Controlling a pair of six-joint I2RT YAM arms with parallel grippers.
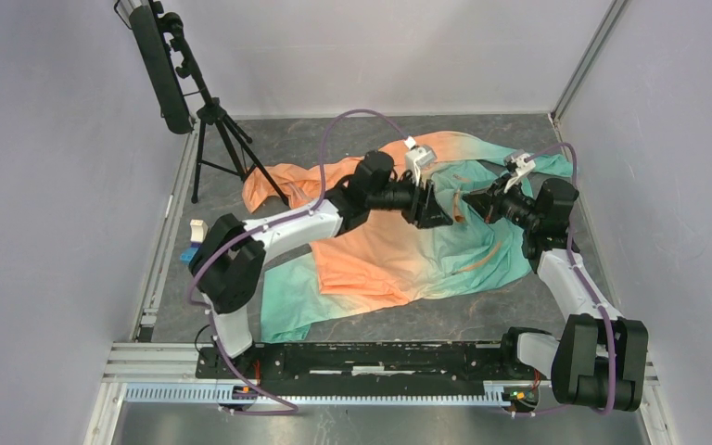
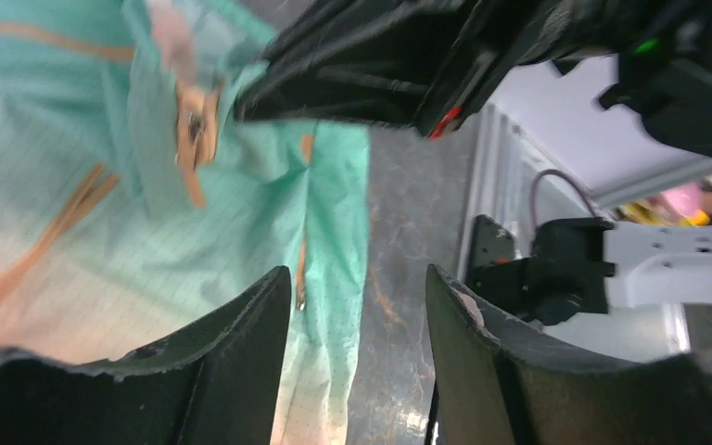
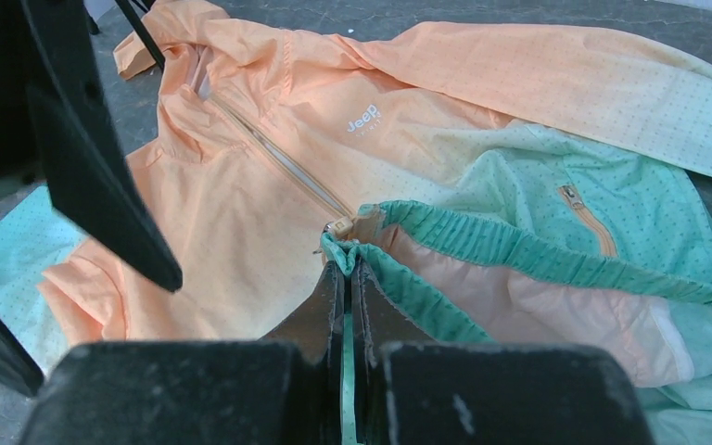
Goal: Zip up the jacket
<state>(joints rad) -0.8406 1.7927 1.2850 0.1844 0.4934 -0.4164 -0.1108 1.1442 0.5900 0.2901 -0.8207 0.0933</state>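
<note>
The jacket (image 1: 380, 260) lies spread on the grey table, orange fading to mint green. My right gripper (image 1: 471, 204) is shut on the mint hem (image 3: 399, 278) at the bottom end of the grey front zipper (image 3: 283, 162) and holds it lifted; in the right wrist view the gripper (image 3: 348, 264) sits just below the zipper slider (image 3: 341, 227). My left gripper (image 1: 440, 211) is open and empty, facing the right one well above the fabric. In the left wrist view it (image 2: 357, 287) hangs over the jacket's mint edge (image 2: 324, 204). An orange pocket zip (image 3: 586, 218) shows on the right.
A black panel on a tripod (image 1: 213, 120) stands at the back left. A small white and blue object (image 1: 195, 236) lies by the left wall. Grey walls close in both sides. A metal rail (image 1: 380, 357) runs along the near edge.
</note>
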